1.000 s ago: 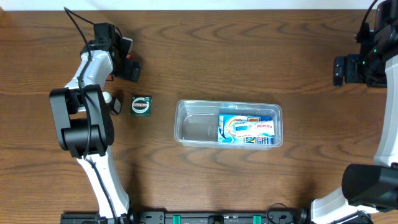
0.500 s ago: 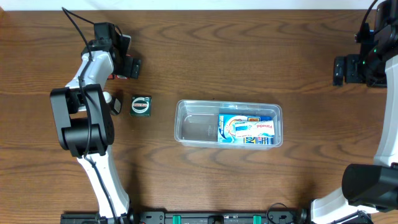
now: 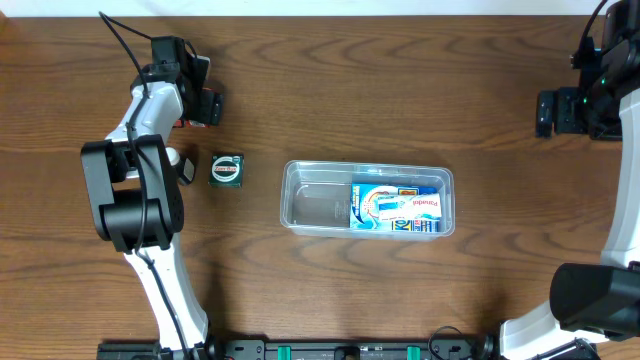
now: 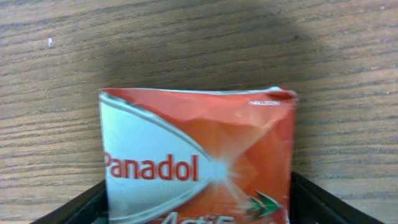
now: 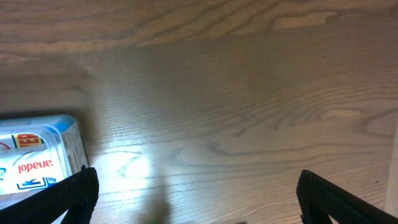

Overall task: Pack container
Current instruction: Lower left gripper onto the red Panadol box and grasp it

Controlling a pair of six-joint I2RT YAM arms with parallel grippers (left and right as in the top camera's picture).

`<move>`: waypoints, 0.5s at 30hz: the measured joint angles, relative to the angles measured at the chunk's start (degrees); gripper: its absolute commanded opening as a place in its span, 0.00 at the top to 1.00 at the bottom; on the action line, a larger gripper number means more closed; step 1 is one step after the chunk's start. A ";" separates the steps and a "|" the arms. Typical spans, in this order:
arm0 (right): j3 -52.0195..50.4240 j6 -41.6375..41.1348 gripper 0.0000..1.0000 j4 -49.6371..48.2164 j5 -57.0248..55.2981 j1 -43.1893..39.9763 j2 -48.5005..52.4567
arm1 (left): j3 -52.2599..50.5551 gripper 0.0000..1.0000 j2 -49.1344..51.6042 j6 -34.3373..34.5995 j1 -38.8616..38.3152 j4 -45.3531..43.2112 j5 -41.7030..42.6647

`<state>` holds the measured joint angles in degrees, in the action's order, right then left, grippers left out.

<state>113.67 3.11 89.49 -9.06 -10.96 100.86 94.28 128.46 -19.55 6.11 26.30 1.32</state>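
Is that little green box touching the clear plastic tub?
Apart. The overhead view shows bare wooden table between the small green box and the left rim of the container.

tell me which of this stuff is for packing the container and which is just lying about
For the job: container; blue Panadol box inside it; red Panadol box between the left fingers; small dark green box left of the container.
Not part of it: left arm's black cable; wooden table.
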 measured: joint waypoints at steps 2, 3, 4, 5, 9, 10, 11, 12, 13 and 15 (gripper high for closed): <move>0.00 0.00 0.01 0.00 0.00 0.00 0.00 | 0.00 0.21 0.00 0.04 0.00 -0.11 -0.04; 0.00 0.00 0.01 0.00 0.00 0.00 0.00 | 0.00 0.22 0.00 0.04 0.00 -0.22 -0.07; 0.00 0.00 0.01 0.00 -0.02 0.00 0.00 | 0.00 0.23 0.00 0.07 0.00 -0.33 -0.13; 0.00 0.00 0.01 0.00 -0.02 0.00 0.00 | 0.00 0.23 0.00 0.04 0.00 -0.39 -0.17; 0.00 0.00 0.01 0.00 -0.02 0.00 0.00 | 0.00 0.26 0.00 0.11 0.00 -0.44 -0.22; 0.00 0.00 0.01 0.00 -0.02 0.00 0.00 | 0.00 0.28 0.00 0.28 0.00 -0.44 -0.22; 0.00 0.00 0.01 0.00 -0.02 0.00 0.00 | 0.00 0.29 -0.02 0.35 0.00 -0.44 -0.20; 0.00 0.00 0.01 0.00 -0.02 0.00 0.00 | -0.02 0.30 -0.13 0.61 0.00 -0.44 -0.20; 0.00 0.00 0.01 0.00 0.00 0.00 0.00 | -0.09 0.30 -0.39 0.90 0.00 -0.42 -0.22; 0.00 0.00 0.01 0.00 0.00 0.00 0.00 | -0.17 0.30 -1.22 1.75 0.00 -0.39 -0.22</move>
<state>113.67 3.11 89.49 -9.06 -10.96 100.86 94.11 127.24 -17.80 6.11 25.91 1.10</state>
